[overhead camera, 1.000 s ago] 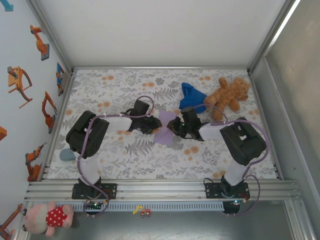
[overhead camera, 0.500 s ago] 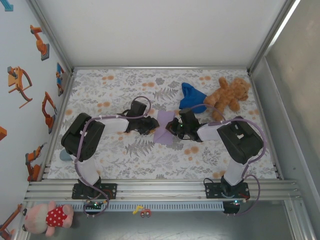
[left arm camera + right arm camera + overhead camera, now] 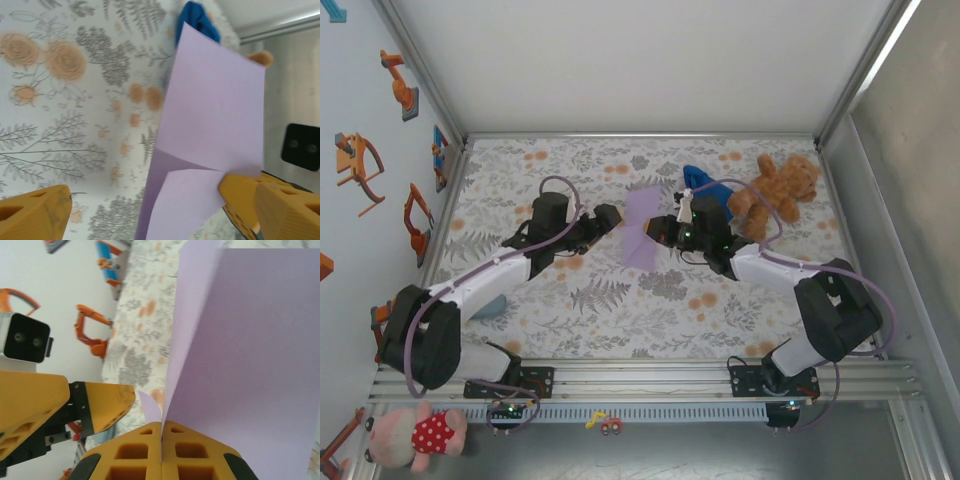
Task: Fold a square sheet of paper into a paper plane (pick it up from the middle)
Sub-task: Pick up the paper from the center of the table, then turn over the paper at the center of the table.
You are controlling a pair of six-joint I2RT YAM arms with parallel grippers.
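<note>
Pinching the square sheet of paper tight in my right gripper, I hold it lifted above the floral table, between both arms. My left gripper gapes wide just beside it, grasping nothing. One crease and a turned flap show; most folds remain, I judge. White walls enclose the table.

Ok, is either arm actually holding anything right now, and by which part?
The right jaws are shut on the folded lavender paper, pinching it at the crease where its two layers meet. The left jaws stand open and grip nothing.
</note>
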